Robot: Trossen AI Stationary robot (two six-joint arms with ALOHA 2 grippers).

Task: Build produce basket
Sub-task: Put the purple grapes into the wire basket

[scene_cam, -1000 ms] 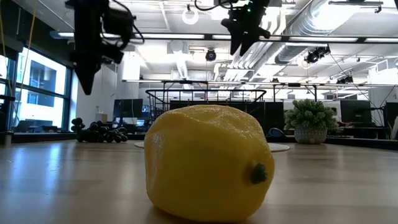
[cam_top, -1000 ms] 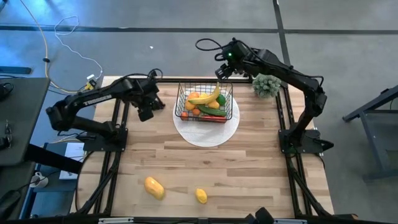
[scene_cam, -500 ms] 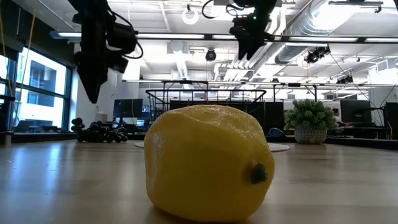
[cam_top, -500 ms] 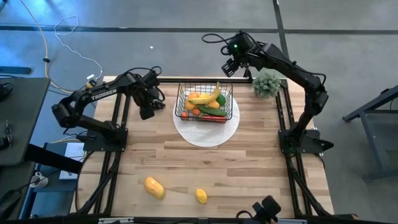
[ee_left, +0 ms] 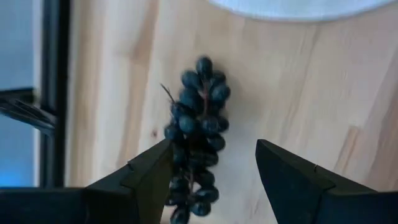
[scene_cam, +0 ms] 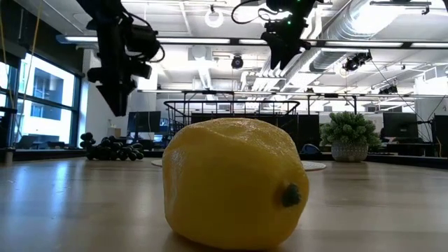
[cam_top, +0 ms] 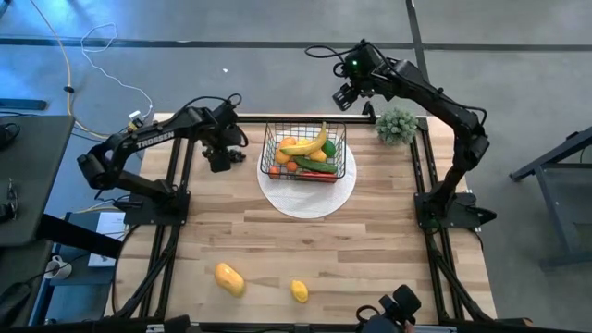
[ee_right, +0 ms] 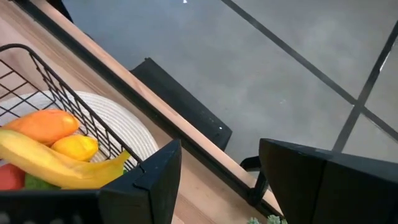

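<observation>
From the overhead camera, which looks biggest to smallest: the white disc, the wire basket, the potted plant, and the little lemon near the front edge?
High view, largest to smallest:
1. White disc
2. Basket
3. Potted plant
4. Lemon
All sit at about table height, so camera nearness hardly affects the order.

left gripper (cam_top: 220, 163) has descended toward the grapes (ee_left: 196, 134).

Dark blue-black grapes (ee_left: 196, 134) are seen between the black fingers of the left gripper (ee_left: 211, 180), on pale striped wood (ee_left: 323, 81). Beyond the right gripper (ee_right: 214, 180), a black wire basket (ee_right: 59, 99) is filled with a yellow banana (ee_right: 56, 163) and an orange mango (ee_right: 45, 126).
</observation>
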